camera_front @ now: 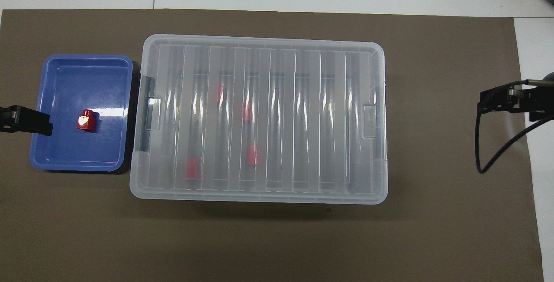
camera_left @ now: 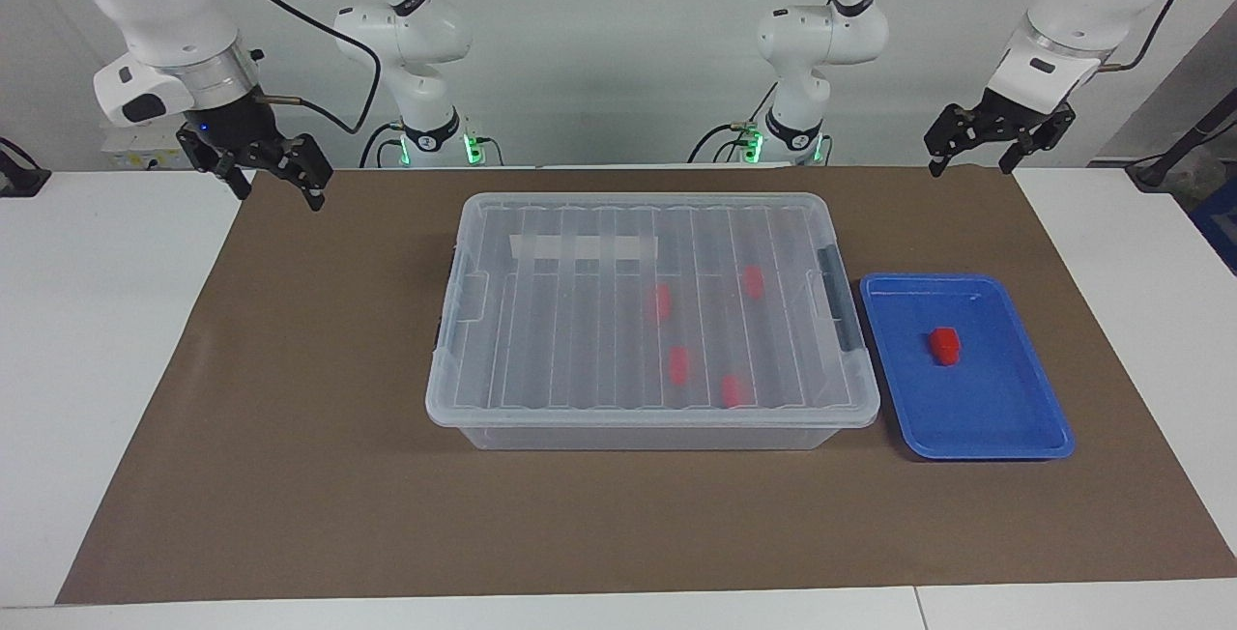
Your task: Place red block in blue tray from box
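Black left gripper point(camera_left: 971, 159) and right gripper point(camera_left: 278, 187) gape wide, empty.

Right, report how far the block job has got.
Done: one red block lies in the blue tray, and the box is lidded, four blocks inside. In hand: nothing; left gripper and right gripper hang open and empty. Left: nothing evident.

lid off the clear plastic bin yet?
No, the ribbed translucent lid sits closed on the clear plastic bin, four red blocks showing through it.
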Robot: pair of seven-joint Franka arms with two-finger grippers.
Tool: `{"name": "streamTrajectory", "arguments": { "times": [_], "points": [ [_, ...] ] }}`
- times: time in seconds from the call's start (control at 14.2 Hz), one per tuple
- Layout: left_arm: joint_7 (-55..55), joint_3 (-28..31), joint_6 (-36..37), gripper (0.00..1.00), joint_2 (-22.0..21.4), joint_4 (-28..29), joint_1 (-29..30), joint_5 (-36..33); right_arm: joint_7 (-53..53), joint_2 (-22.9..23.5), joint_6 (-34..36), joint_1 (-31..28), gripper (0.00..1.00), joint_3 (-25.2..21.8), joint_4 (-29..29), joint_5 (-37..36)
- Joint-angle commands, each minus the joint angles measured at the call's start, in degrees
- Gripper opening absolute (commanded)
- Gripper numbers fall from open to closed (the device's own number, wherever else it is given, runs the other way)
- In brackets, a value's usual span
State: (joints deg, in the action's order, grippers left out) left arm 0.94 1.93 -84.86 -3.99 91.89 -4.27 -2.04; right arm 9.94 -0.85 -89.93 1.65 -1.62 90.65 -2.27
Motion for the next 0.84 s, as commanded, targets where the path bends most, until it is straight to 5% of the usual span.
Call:
{"name": "streamTrajectory", "arguments": {
  "times": [0.0, 0.77],
  "points": [
    [-0.7, 0.4, -1.1, 1.0, -1.8, 2.2, -0.6, -0.9, -0.8, 0.1, 1.1, -0.7, 1.0, 0.3, -0.5, 0.3],
    [-0.7, 0.4, -1.1, 1.0, -1.9, 2.2, -0.6, -0.9, -1.4, -0.5, 1.1, -0.9, 1.0, 0.2, 0.2, 1.7]
  ]
}}
